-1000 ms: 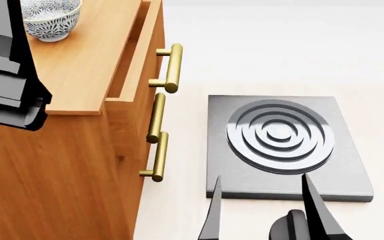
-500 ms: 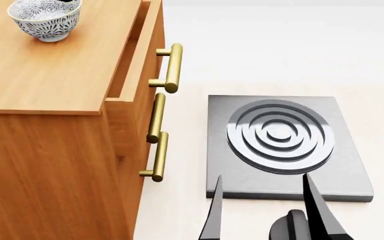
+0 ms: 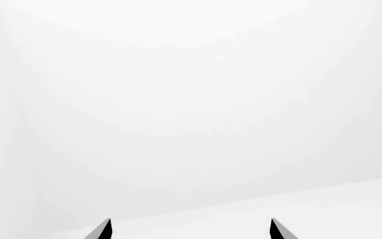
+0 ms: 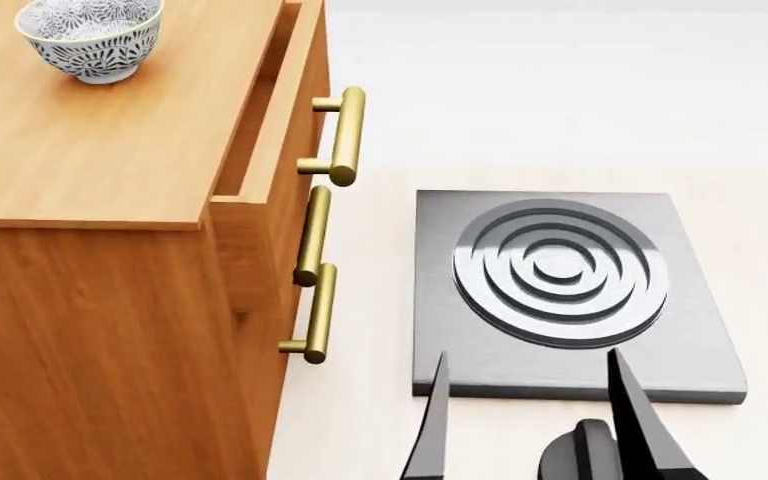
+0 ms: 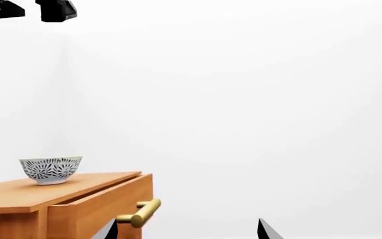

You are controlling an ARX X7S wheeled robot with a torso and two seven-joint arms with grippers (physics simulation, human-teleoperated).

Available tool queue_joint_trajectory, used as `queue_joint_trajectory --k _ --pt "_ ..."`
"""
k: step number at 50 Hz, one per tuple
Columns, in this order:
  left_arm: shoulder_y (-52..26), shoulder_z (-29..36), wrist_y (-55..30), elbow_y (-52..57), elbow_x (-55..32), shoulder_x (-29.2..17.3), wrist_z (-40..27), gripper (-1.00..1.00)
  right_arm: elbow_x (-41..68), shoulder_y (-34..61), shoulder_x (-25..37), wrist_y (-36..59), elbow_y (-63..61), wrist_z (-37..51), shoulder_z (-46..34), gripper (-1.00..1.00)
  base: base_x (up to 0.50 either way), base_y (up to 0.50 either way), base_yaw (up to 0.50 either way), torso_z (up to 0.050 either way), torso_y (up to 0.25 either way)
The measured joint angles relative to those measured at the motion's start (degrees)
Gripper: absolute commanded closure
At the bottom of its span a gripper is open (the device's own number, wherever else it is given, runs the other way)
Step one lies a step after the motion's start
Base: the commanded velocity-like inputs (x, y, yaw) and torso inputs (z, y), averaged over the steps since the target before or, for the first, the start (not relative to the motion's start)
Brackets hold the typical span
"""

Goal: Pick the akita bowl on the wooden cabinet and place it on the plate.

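The plate is in no view. The akita bowl (image 4: 91,38) is cut off by the top edge of the head view, at about 11 o'clock, so the far part of its rim is not seen. The wooden cabinet (image 4: 104,160) is also cut at the left and bottom edges. In the right wrist view the bowl (image 5: 50,170) shows whole, but small.

The bowl is round and white, the outside with a dense dark grey-blue leaf pattern, the inside pale with faint marks. It stands upright on the cabinet top, near the far left corner, nothing touching it. The top drawer is pulled out a bit; brass bar handles (image 4: 344,135) are on the cabinet front, facing 3 o'clock.

On the floor at approx. 4 o'clock lies a dark grey square slab (image 4: 564,290) with raised concentric rings.

Right end effector (image 4: 524,420) is low at 5-6 o'clock in the head view, fingers spread wide, empty, tips pointing to 12 o'clock, overlapping the slab's near edge. Left end effector (image 3: 189,230) shows only two dark tips in its wrist view, wide apart, empty, facing a plain white background; it is not in the head view.
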Motion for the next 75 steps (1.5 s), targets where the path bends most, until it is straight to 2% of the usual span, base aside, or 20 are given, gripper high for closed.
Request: queue_joint_trajectory --k 9,14,19,26,31,45,67,75 --pt "-6.4 3.5 9.0 -18.5 5.3 3.8 10.0 -1.0 0.5 0.0 0.2 -0.4 0.6 0.2 0.1 -1.0 0.0 0.0 0.0 0.0 0.0" --pt "-11.5 6.1 16.4 -33.3 6.4 7.0 17.0 -1.0 0.7 0.1 0.3 -0.6 1.1 0.3 0.3 -1.0 0.0 0.0 0.0 0.0 0.0" --pt "-16.0 13.5 21.6 -44.5 0.8 9.1 21.9 -1.0 1.0 0.2 0.3 -1.1 1.9 0.4 0.4 -1.0 0.0 0.0 0.0 0.0 0.0" --pt "-20.1 26.4 25.6 -53.7 -11.4 10.8 25.3 -1.0 1.5 0.3 0.4 -1.6 3.0 0.3 0.6 -1.0 0.0 0.0 0.0 0.0 0.0" --pt "-21.9 29.5 25.6 -57.4 -15.4 11.4 25.9 -1.0 1.7 0.3 0.4 -1.9 3.7 0.4 0.7 -1.0 0.0 0.0 0.0 0.0 0.0" --pt "-24.0 16.5 18.4 -61.8 -3.5 12.1 25.2 -1.0 1.5 0.7 0.5 -2.6 6.0 0.5 0.6 -1.0 0.0 0.0 0.0 0.0 0.0" --pt "-19.8 -9.2 9.3 -63.1 22.5 12.4 20.9 -1.0 0.8 0.9 0.8 -3.4 8.2 0.7 0.2 -1.0 0.0 0.0 0.0 0.0 0.0" --pt "-18.1 -14.2 7.1 -63.2 29.3 12.4 21.4 -1.0 0.4 1.0 0.9 -3.5 8.7 0.7 -0.2 -1.0 0.0 0.0 0.0 0.0 0.0"
